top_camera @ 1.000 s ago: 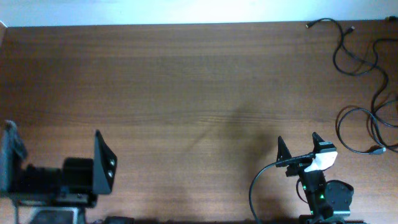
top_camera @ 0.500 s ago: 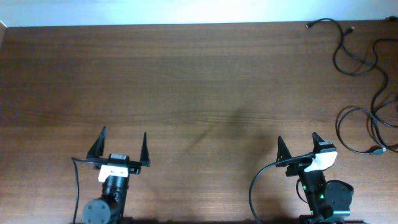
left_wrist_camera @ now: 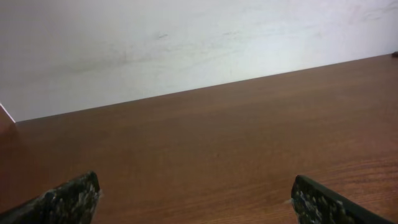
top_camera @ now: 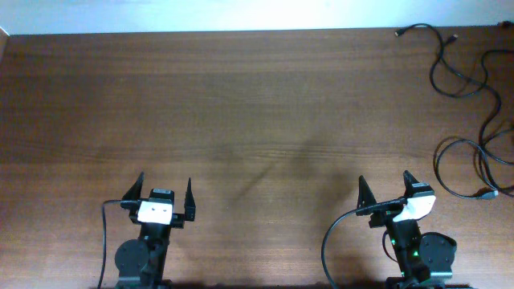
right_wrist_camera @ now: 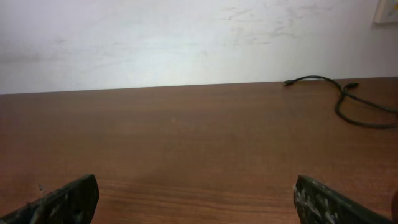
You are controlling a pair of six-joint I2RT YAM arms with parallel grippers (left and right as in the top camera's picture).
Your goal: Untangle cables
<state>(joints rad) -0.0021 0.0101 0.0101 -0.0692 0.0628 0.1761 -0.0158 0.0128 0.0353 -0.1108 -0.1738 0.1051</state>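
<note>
Tangled black cables [top_camera: 474, 120] lie at the far right of the brown table, running from the back right corner down to a loop with a plug near the right edge. Two cable ends show in the right wrist view [right_wrist_camera: 348, 99]. My left gripper [top_camera: 165, 189] is open and empty near the front edge at the left. My right gripper [top_camera: 385, 183] is open and empty near the front edge at the right, left of the cable loop. Both sets of fingertips show wide apart in the wrist views [left_wrist_camera: 196, 193] [right_wrist_camera: 196, 193].
The wooden table [top_camera: 241, 112] meets a white wall at the back [right_wrist_camera: 186, 37]. A thin black lead [top_camera: 329, 241] loops from my right arm at the front edge.
My left arm has come down from raised high at the front left to pointing forward, and has shifted slightly right. The right arm and cables have not moved.
</note>
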